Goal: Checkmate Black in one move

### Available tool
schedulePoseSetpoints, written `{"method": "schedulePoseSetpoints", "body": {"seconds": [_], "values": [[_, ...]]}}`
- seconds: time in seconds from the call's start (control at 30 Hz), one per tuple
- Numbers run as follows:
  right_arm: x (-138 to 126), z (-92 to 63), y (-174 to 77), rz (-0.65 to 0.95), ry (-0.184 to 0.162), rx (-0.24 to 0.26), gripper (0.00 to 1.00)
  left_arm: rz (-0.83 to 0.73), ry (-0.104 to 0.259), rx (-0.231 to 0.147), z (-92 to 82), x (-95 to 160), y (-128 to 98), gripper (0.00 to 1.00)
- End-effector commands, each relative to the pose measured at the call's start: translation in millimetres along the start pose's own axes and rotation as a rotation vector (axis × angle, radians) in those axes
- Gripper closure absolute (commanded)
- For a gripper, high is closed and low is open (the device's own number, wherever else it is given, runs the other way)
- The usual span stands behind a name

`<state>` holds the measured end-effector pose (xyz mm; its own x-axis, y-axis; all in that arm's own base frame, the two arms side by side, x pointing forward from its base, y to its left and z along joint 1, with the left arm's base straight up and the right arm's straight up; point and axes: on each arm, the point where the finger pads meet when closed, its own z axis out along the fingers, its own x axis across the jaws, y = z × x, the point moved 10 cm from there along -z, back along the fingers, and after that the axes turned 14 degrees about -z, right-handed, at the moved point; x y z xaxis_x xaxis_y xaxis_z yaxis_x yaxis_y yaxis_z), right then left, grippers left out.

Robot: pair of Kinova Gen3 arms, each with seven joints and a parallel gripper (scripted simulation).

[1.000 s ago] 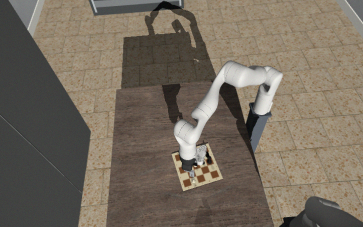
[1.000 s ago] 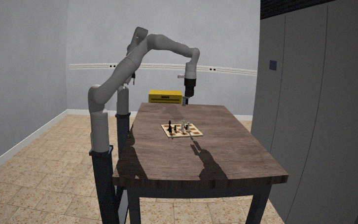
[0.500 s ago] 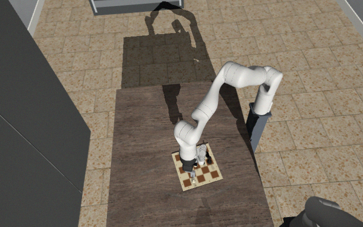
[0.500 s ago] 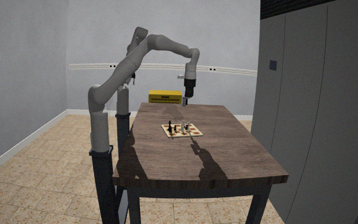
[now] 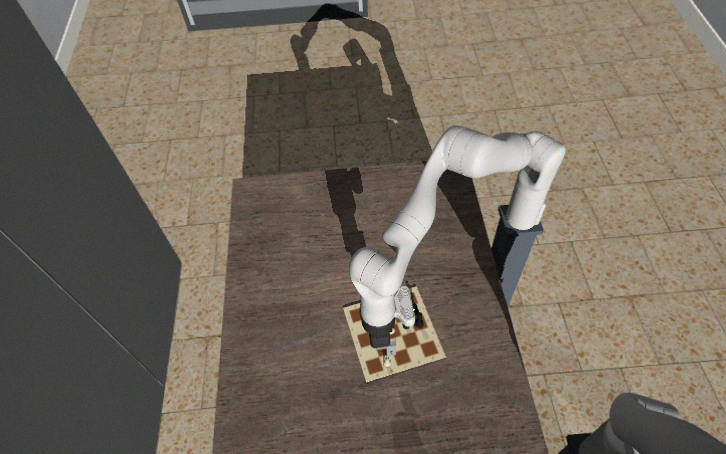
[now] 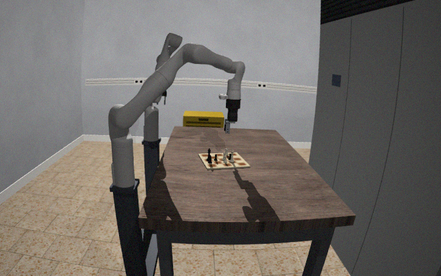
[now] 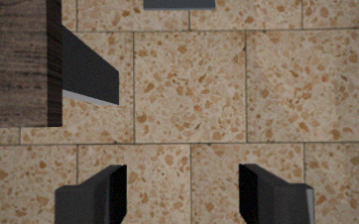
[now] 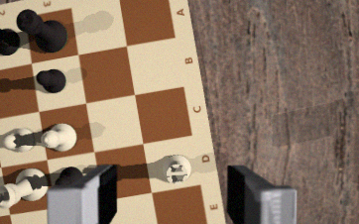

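Note:
My right gripper (image 8: 172,188) (image 6: 228,132) is open and empty, pointing down high above the board (image 8: 195,84) (image 5: 435,356). In the right wrist view a white piece with a notched top (image 8: 178,169) stands on D5, between the fingertips in the picture. A tall black piece (image 8: 53,36) stands on A3, another black piece (image 8: 6,42) on A2, and a black pawn (image 8: 55,80) on B3. White pieces stand on C3 (image 8: 62,137), C2 (image 8: 20,140) and D2 (image 8: 32,184). A dark piece (image 8: 70,174) on D3 is partly behind a finger. My left gripper (image 7: 182,188) is open and empty over the floor.
The board lies on the wooden table (image 5: 292,338) (image 6: 283,191). The right arm hides part of the board in the top view. The left arm (image 5: 642,422) stays beside the table. A grey cabinet (image 6: 369,113) stands past the table's far side.

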<state>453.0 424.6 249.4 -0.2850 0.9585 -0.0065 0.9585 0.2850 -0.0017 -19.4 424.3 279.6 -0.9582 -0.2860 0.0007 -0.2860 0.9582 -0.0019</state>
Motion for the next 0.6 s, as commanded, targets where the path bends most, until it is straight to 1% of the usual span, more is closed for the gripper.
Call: {"method": "schedulePoseSetpoints", "body": {"seconds": [0.0, 0.13, 0.2, 0.57], "values": [[0, 2.5, -1, -0.134, 0.002, -0.001, 0.0, 0.0, -0.001, -0.002, -0.8, 0, 0, 0.0], [0, 7.4, -1, -0.294, 0.001, 0.0, 0.0, 0.0, -0.001, -0.002, -0.8, 0, 0, 0.0], [0, 7.4, -1, -0.294, 0.001, 0.0, 0.0, 0.0, -0.001, -0.002, -0.8, 0, 0, 0.0], [-1, 19.8, 1, -0.728, 0.002, -0.002, 0.0, 0.0, -0.001, -0.002, -0.8, 0, 0, 0.0]]}}
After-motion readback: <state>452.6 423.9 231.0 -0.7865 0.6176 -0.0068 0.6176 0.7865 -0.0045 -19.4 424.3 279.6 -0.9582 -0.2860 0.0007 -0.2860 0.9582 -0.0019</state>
